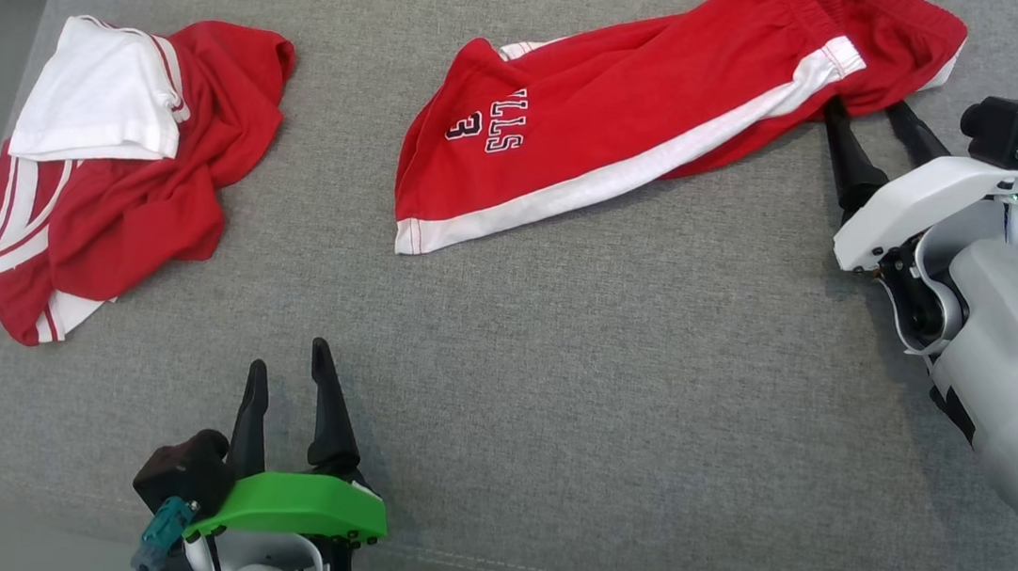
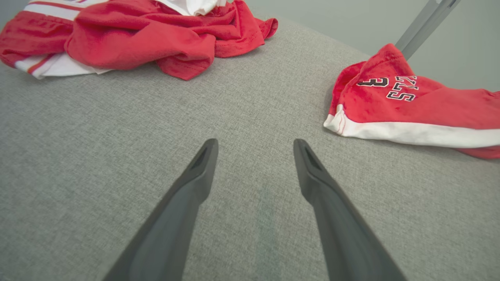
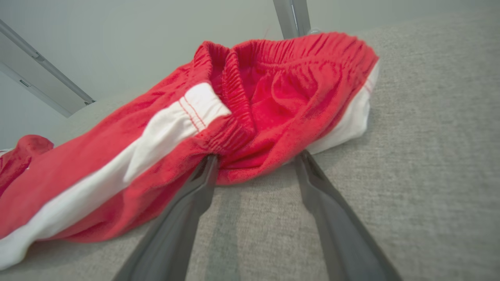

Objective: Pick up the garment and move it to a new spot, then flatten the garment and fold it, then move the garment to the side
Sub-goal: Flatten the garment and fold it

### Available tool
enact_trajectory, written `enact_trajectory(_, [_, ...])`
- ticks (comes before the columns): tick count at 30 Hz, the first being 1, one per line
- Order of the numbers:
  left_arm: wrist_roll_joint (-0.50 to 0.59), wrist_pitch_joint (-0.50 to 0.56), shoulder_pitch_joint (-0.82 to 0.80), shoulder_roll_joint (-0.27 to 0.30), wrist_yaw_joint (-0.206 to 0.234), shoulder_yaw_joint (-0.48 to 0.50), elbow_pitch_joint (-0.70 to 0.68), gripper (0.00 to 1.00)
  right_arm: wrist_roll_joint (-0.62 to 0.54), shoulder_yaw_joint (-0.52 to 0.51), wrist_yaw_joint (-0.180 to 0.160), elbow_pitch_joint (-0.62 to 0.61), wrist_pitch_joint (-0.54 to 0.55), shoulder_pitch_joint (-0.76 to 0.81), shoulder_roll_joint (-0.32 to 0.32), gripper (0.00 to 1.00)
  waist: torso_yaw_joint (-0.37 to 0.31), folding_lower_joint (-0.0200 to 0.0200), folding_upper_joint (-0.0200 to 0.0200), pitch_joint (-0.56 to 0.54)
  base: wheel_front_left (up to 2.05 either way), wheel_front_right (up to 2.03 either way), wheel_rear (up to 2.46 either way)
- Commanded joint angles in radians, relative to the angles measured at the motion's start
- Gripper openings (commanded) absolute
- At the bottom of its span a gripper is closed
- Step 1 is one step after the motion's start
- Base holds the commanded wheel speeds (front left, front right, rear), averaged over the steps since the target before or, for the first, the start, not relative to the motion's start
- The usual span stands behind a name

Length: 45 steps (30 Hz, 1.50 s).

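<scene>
**A:** Far left, a crumpled jersey [image 1: 127,165] sits out of play. The left gripper [image 1: 287,356] hovers over bare cushion [image 1: 577,392], jaws spread and holding nothing, probably on standby.

**B:** And the shorts [image 1: 643,120]?

**A:** Mid-cushion, stretched rightward, waistband at the right end. The right gripper [image 1: 868,123] comes in low, jaws wide, tips at the waistband's edge, nothing pinched yet.

**B:** The elastic's the thickest hold, so that looks like the pick-up point.

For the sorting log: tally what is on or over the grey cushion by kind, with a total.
Red shorts: 1
Crumpled red-and-white heap: 1, pieces inside unclear
Robot hands: 2, left hand and right hand, both open
Total: 4
</scene>
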Motion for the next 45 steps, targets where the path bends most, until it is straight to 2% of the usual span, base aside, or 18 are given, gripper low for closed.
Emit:
enact_trajectory(1, [0.001,0.0,0.006,0.003,0.0,0.0,-0.001,1.0,-0.006,0.003,0.001,0.015,0.002,0.01,0.012,1.0,0.006,0.0,0.0,0.005,0.0,0.0,0.0])
enact_trajectory(3, [0.0,0.0,0.003,0.003,-0.001,-0.007,-0.003,1.0,-0.009,-0.001,0.002,0.016,0.003,0.002,0.019,1.0,0.01,0.0,0.0,0.008,0.0,0.0,0.0])
enact_trajectory(4, [0.001,0.0,0.002,0.003,-0.001,-0.01,-0.004,1.0,-0.012,-0.003,0.002,0.016,0.003,0.001,0.02,0.8,0.011,0.0,0.0,0.009,0.0,0.0,0.0])
enact_trajectory(5, [0.001,0.0,0.001,0.003,-0.001,-0.012,-0.004,1.0,-0.014,-0.007,0.002,0.014,0.003,0.0,0.02,0.3,0.012,0.0,0.0,0.01,0.0,0.0,0.0])
enact_trajectory(6, [-0.001,0.0,0.001,0.003,-0.001,-0.016,-0.002,1.0,-0.016,-0.011,0.002,0.014,0.003,0.001,0.019,0.08,0.013,0.0,0.0,0.011,0.0,0.0,0.0])
enact_trajectory(7, [-0.002,0.0,0.0,0.003,0.0,-0.018,-0.001,1.0,-0.02,-0.015,0.002,0.017,0.003,0.001,0.018,0.0,0.014,0.0,0.0,0.012,0.0,0.0,0.0])
enact_trajectory(12, [-0.001,0.0,0.005,0.003,-0.001,-0.015,0.0,1.0,-0.026,-0.029,0.001,0.023,0.002,0.014,0.016,0.0,0.005,0.0,0.0,0.008,0.0,0.0,0.0])
enact_trajectory(21, [0.016,0.0,0.028,0.003,-0.027,0.004,0.015,1.0,0.017,-0.049,0.001,-0.029,0.002,0.106,0.057,0.0,-0.063,0.0,0.0,-0.063,0.0,0.0,0.0])
enact_trajectory(28, [0.029,0.0,0.067,0.003,-0.036,0.023,0.039,1.0,0.076,-0.015,0.001,-0.079,0.002,0.203,0.094,0.0,-0.138,0.0,0.0,-0.155,0.0,0.0,0.0])
enact_trajectory(33, [0.045,0.0,0.092,0.004,-0.042,0.046,0.051,1.0,0.098,0.012,0.001,-0.106,0.002,0.258,0.098,0.0,-0.182,0.0,0.0,-0.202,0.0,0.0,0.0])
enact_trajectory(43, [0.081,0.0,0.121,0.003,-0.053,0.074,0.07,1.0,0.082,0.029,0.001,-0.104,0.001,0.345,0.108,0.0,-0.238,0.0,0.0,-0.265,0.0,0.0,0.0])
enact_trajectory(44, [0.084,0.0,0.121,0.003,-0.052,0.077,0.071,1.0,0.078,0.03,0.001,-0.105,0.001,0.351,0.107,0.47,-0.243,0.0,0.0,-0.268,0.0,0.0,0.0])
enact_trajectory(45, [0.088,0.0,0.122,0.003,-0.054,0.078,0.072,1.0,0.069,0.036,0.001,-0.105,0.001,0.356,0.103,1.0,-0.247,0.0,0.0,-0.272,0.0,0.0,0.0])
